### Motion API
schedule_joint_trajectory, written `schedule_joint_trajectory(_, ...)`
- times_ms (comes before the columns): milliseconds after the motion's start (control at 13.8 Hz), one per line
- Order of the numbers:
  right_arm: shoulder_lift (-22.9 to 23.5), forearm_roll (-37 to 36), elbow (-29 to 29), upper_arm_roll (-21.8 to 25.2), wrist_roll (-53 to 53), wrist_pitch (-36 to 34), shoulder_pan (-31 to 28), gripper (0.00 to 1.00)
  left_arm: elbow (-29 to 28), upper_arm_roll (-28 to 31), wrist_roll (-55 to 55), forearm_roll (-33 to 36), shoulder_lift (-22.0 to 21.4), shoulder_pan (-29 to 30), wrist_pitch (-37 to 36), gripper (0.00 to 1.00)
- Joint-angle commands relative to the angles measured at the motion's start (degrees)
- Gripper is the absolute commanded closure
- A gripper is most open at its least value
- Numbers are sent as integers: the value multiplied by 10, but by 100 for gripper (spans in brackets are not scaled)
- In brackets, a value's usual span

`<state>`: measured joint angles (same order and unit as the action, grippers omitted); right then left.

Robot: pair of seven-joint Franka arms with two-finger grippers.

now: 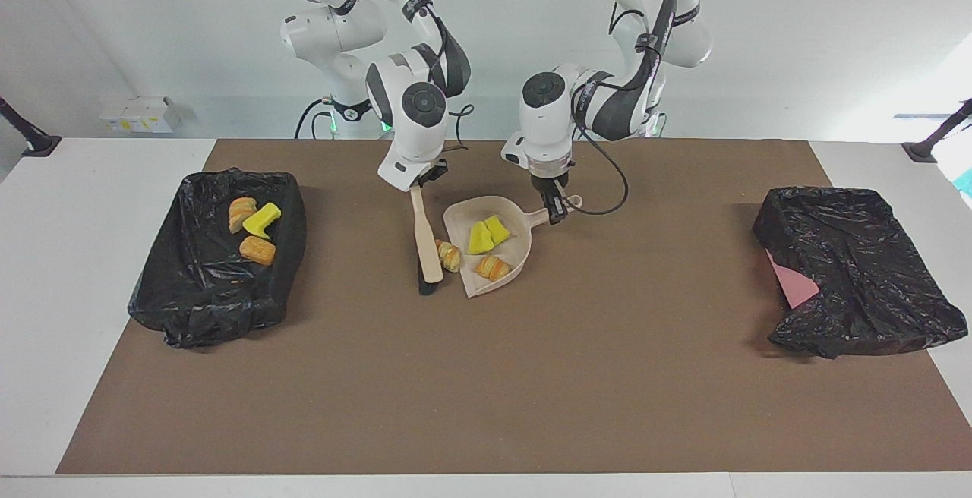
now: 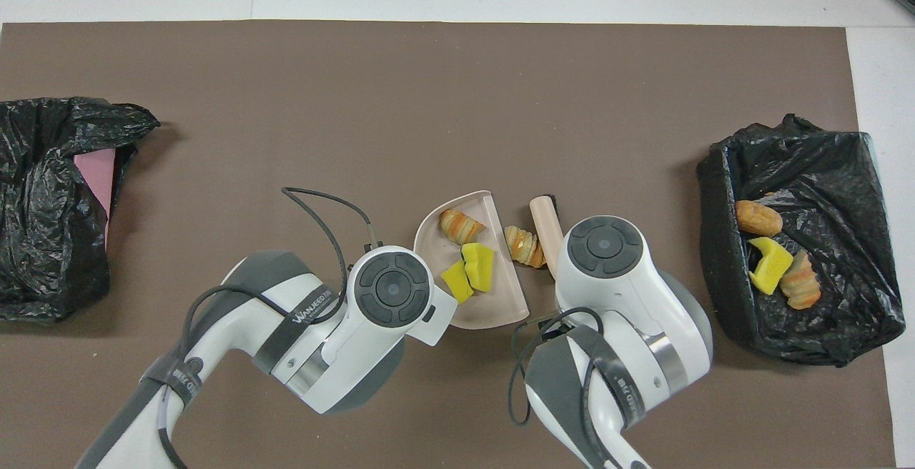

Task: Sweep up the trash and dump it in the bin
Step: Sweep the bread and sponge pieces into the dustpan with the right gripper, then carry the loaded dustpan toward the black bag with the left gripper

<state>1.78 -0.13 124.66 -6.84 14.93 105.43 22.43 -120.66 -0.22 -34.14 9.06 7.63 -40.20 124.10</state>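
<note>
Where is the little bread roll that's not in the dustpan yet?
The bread roll lies on the brown mat in the middle of the table, squeezed between the brush and the open edge of the dustpan.

Beige dustpan (image 2: 493, 308) holding two yellow sponge chunks (image 2: 472, 274) and a pastry (image 2: 461, 225), another pastry (image 2: 523, 246) between dustpan edge and brush (image 2: 545, 220), three scraps in black-lined bin (image 2: 851, 169).
</note>
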Motion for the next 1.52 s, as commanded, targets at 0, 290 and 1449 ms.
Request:
schedule_joint_trajectory(0, -12, 42, 8, -1, -4, -3, 21, 100, -2, 6, 4, 6, 19, -10, 52, 100)
schedule_joint_trajectory(290, -15, 43, 1, -1, 6, -21, 39, 100, 2, 6, -9, 6, 22, -6, 53, 100)
schedule_joint_trajectory(1449, -17, 61, -77, -26, 141, -38, 39, 100, 131, 7, -373, -126, -7, 249, -70, 100)
